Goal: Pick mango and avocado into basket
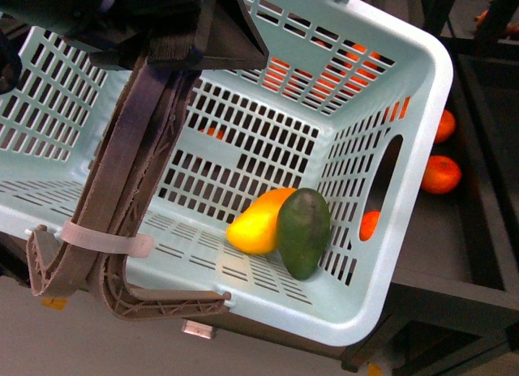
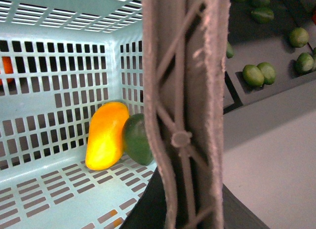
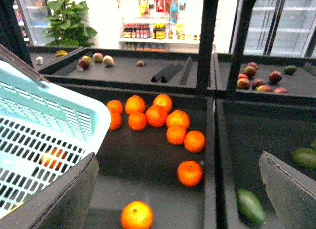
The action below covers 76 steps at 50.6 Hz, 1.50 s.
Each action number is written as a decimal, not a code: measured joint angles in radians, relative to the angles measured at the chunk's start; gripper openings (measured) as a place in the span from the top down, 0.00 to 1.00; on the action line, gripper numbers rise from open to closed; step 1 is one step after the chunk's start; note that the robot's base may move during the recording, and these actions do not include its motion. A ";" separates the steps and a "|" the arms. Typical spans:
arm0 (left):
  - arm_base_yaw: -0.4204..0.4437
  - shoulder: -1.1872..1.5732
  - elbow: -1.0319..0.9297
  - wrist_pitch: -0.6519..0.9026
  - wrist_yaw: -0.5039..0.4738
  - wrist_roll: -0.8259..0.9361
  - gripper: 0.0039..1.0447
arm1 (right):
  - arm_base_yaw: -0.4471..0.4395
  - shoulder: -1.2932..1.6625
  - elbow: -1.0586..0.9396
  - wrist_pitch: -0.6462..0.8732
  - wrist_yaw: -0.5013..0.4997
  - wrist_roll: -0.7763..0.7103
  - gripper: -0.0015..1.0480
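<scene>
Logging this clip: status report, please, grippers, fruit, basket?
Right gripper open, empty. Left fingers partly hidden behind handles. Mango and avocado touching, both in basket. Nothing obstructing.

basket (image 1: 389,254): smooth plastic | mango (image 1: 255,226): glossy | avocado (image 1: 304,230): matt

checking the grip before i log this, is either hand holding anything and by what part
The left hand appears to hold the basket by its brown handles, though its fingers are partly hidden. The right hand is open and holds nothing.
</scene>
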 joint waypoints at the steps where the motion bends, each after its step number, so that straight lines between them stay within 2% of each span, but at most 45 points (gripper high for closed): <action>1: 0.000 0.000 0.000 0.000 -0.001 0.000 0.94 | 0.000 0.000 0.000 -0.002 -0.001 0.000 0.07; 62: 0.011 0.001 0.000 0.000 -0.032 0.008 0.94 | -0.002 0.000 0.000 -0.002 -0.002 -0.001 0.07; 66: 0.008 0.001 0.000 0.000 -0.016 0.006 0.94 | -0.002 0.000 0.000 -0.002 -0.003 -0.001 0.07; 67: 0.010 0.002 0.000 0.005 0.012 0.014 0.94 | -0.002 0.000 0.000 -0.002 -0.003 -0.001 0.07; 68: 0.010 0.018 0.001 0.019 0.097 0.047 0.94 | -0.002 0.000 0.000 -0.002 -0.002 -0.001 0.07; 72: 0.008 0.077 0.027 0.039 0.208 0.150 0.94 | -0.002 0.000 0.000 -0.002 -0.002 -0.001 0.07; 76: 0.002 0.177 0.085 0.089 0.220 0.188 0.94 | -0.002 0.000 0.000 -0.002 -0.003 -0.001 0.07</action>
